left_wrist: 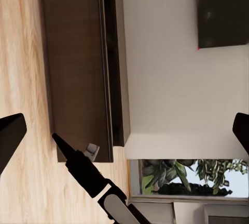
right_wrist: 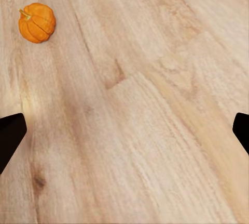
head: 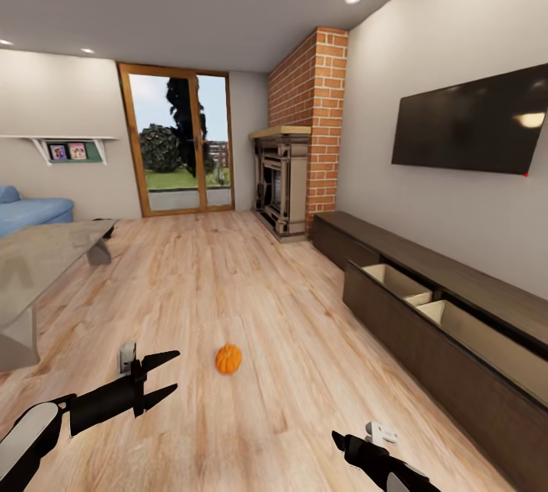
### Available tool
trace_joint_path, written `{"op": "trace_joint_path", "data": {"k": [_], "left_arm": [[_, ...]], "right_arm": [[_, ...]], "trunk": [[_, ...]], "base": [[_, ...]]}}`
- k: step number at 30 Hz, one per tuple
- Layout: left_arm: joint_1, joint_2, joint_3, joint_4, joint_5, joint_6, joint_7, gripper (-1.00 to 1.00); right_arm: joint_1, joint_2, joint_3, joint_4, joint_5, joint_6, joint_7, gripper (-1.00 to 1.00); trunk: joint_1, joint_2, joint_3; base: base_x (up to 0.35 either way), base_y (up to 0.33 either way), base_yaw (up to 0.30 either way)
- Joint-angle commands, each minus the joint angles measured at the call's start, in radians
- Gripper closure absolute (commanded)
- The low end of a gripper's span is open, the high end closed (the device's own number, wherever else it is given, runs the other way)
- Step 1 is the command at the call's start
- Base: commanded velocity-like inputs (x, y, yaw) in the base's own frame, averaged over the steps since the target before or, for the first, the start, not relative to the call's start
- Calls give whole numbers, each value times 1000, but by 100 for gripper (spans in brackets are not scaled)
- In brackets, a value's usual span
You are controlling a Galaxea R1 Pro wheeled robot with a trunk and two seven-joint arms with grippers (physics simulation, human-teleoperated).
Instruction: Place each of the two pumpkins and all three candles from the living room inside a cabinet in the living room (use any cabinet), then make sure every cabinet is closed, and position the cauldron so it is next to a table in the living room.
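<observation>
Sitting on the bare wood floor (head: 251, 301) is one pumpkin (head: 228, 359), out in the open between the glass table (head: 38, 263) and the cabinet (head: 426, 340), whose one wide drawer hangs open. Left gripper (head: 166, 376) is spread wide with nothing in it, held up in the air. Right gripper (head: 340, 440) looks wide and empty too.

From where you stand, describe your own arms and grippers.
Both grippers, left gripper and right gripper, are glossy black with tapered, pointed fingers. Each arm has a black wrist section running into a rounded white shell. A small grey block sits on each wrist.
</observation>
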Motion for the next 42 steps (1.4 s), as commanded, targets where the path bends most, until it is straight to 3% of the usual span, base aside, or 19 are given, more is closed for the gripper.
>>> {"op": "trace_joint_path", "data": {"k": [1,28,42], "left_arm": [[-1,1,-2,1,-7,0,-10,-100],[-1,1,-2,1,-7,0,-10,-100],[-1,0,-2,1,-7,0,-10,-100]], "right_arm": [[-1,-1,7,0,-10,-1,2,-100],[-1,-1,7,0,-10,-1,2,-100],[-1,-1,7,0,-10,-1,2,-100]], "trunk": [[0,0,-1],[0,0,-1],[0,0,5]], "base": [[283,0,2],[292,19,88],[45,11,103]]}}
